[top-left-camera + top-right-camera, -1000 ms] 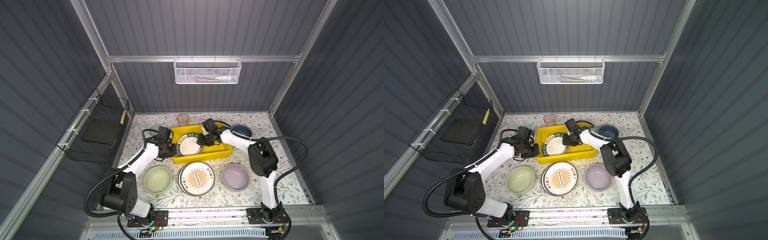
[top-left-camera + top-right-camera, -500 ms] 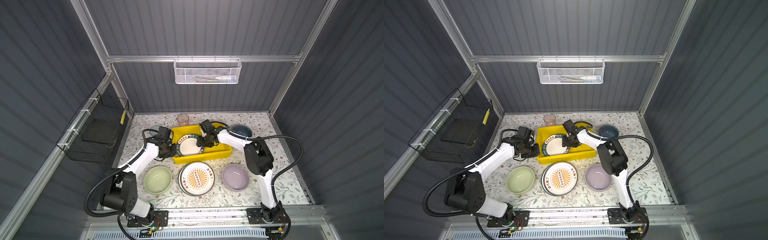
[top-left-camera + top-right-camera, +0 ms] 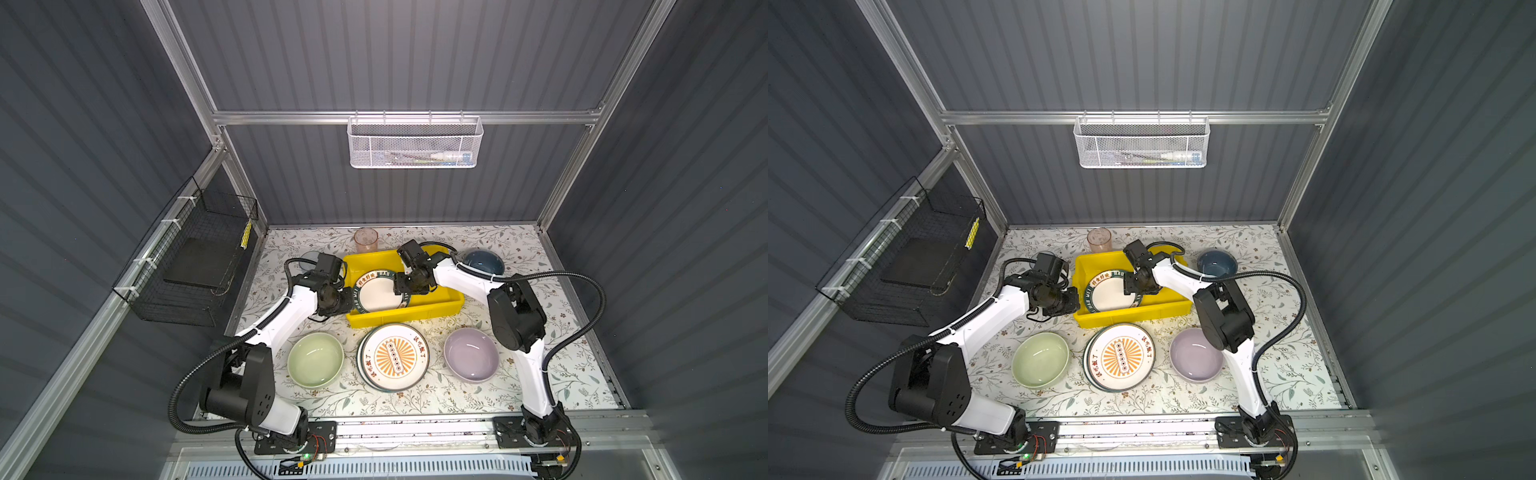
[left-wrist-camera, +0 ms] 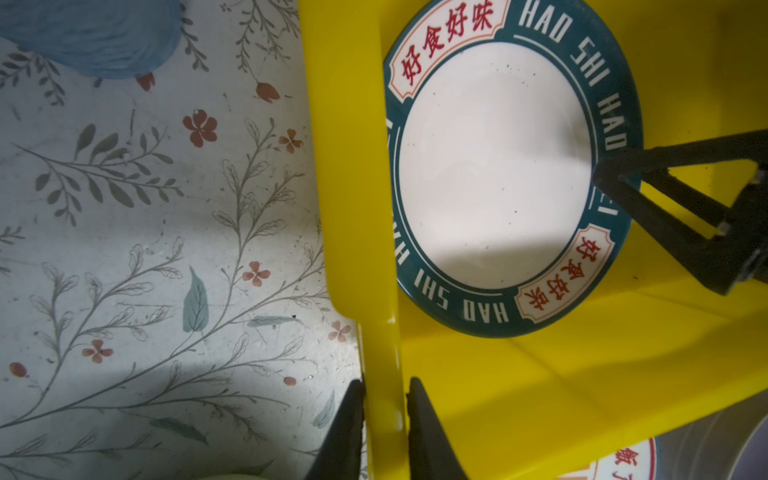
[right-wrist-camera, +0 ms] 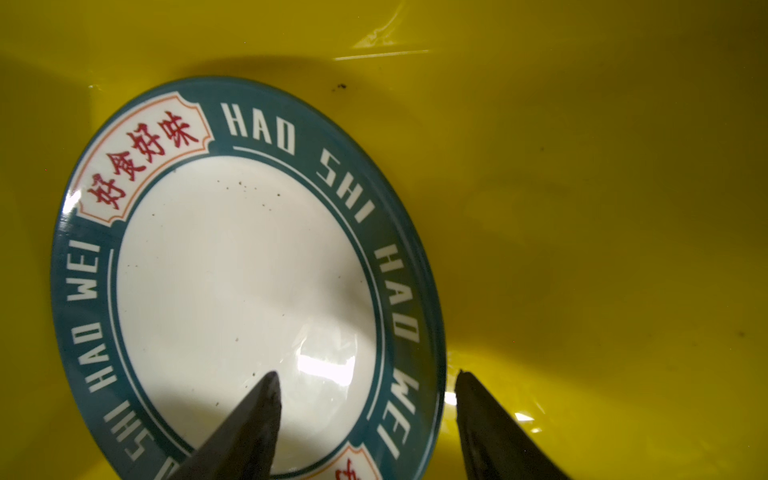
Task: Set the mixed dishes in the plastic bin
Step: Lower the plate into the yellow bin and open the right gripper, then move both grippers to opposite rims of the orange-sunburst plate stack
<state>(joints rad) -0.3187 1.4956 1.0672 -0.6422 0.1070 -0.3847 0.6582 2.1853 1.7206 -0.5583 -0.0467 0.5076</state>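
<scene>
Yellow bin (image 3: pixel 432 309): one green-rimmed plate (image 3: pixel 380 293) inside. Left gripper (image 4: pixel 385 382) clamped on bin's side wall. Right gripper (image 5: pixel 365 376) spread wide, straddling plate's rim. Green bowl (image 3: pixel 316 359), sunburst plate (image 3: pixel 394 356), lilac bowl (image 3: pixel 471 353) outside.

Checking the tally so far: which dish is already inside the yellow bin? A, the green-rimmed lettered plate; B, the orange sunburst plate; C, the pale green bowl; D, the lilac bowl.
A: the green-rimmed lettered plate lies inside the yellow bin in both top views.
</scene>
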